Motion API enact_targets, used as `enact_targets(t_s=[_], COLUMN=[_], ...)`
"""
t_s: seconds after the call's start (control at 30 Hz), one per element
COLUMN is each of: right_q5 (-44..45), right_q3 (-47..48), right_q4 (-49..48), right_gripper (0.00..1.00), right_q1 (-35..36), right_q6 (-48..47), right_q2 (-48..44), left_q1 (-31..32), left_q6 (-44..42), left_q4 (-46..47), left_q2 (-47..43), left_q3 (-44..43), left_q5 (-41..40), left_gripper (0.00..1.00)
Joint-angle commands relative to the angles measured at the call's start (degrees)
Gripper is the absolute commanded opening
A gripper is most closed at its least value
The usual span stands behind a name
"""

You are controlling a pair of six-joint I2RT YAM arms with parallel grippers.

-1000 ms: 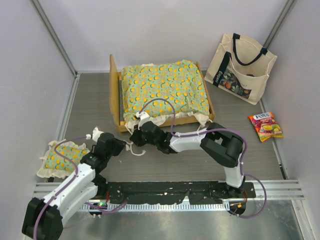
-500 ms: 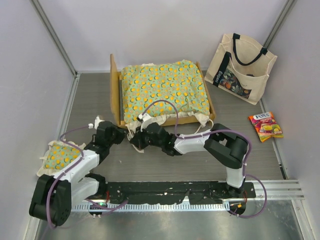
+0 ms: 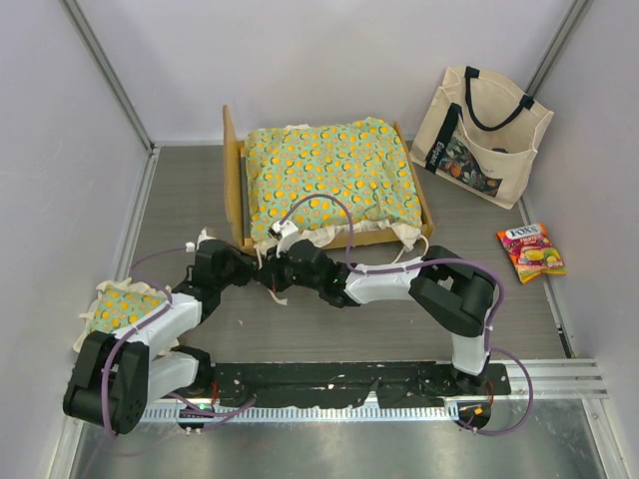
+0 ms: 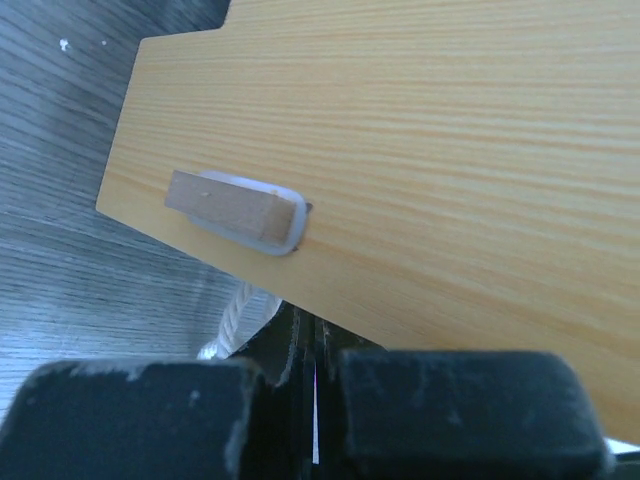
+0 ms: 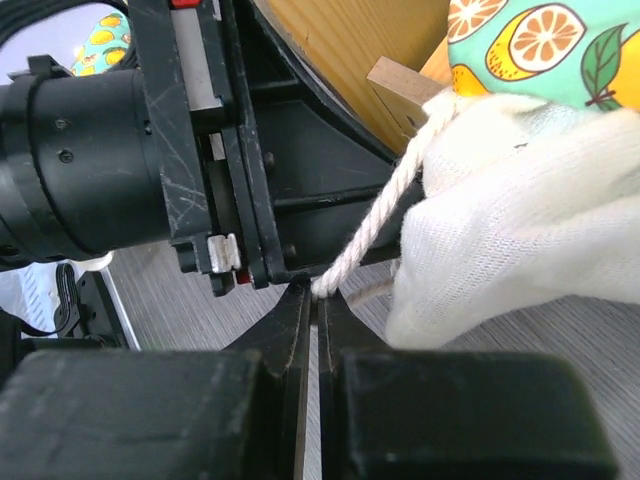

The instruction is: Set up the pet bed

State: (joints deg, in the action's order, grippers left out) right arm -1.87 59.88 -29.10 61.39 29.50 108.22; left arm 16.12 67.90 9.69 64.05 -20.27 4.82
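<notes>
One tie cord (image 5: 378, 222), running up-right to the mattress cushion (image 5: 540, 40), is pinched by the right gripper (image 5: 316, 300) at the lower-left corner of the pet bed (image 3: 234, 170), upper centre; the left gripper (image 4: 315, 400), closed on nothing visible, sits just left.

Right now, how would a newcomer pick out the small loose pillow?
Start at the wooden pet bed in the middle. Toward the near left corner lies the small pillow. It shares the orange print of the mattress cushion but is far smaller and lies outside the frame.
</notes>
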Motion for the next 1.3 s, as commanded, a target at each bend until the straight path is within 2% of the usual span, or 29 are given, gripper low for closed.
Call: enact_targets(t_s=[0.0,0.1,0.23,0.47,0.57,0.7,0.9,1.13,1.27], right_q5=[3.4,3.9,3.6,2.7,2.7,3.9,5.8,9.9,7.2], right_q3=[2.4,2.5,3.7,4.6,4.5,4.3,3.1,-2.6,-7.0], right_q4=[0.6,1.1,3.7,8.1,9.9,12.7,18.0,18.4,15.8], right_gripper=[0.02,0.02,0.08,0.15,0.21,0.34,0.46,0.47,0.47], right_q1=[0.1,0.1,0.1,0.1,0.1,0.1,0.1,-0.4,-3.5], right_q6=[-1.1,-0.8,-1.8,-4.3,-4.7,-5.7,-6.3,-1.7,3.3], right_q2=[-2.5,-2.3,-2.6,-4.7,-5.7,-7.4,-10.0,-13.5,-14.4], left_q1=[0.8,0.8,0.9,1.2,1.5,1.5,1.5,1.5,1.5], left_q6=[-3.3,-4.0,-4.9,-5.6,-5.8,-6.9,-7.6,-7.5,-7.7], left_q4=[4.3,2.6,3.0,7.3,9.3,8.9,9.6,10.8,11.0], left_q2=[-3.2,-6.1,-6.6,1.8,4.2,5.2,6.6,8.2,8.4], left_q3=[0.1,1.0,1.6,0.4,-0.7,-1.7,-2.4,-3.2,-3.3], left_q5=[4.7,4.1,6.0,12.4,13.0,12.8,12.9,14.2,14.7], left_gripper=[0.00,0.00,0.00,0.00,0.00,0.00,0.00,0.00,0.00])
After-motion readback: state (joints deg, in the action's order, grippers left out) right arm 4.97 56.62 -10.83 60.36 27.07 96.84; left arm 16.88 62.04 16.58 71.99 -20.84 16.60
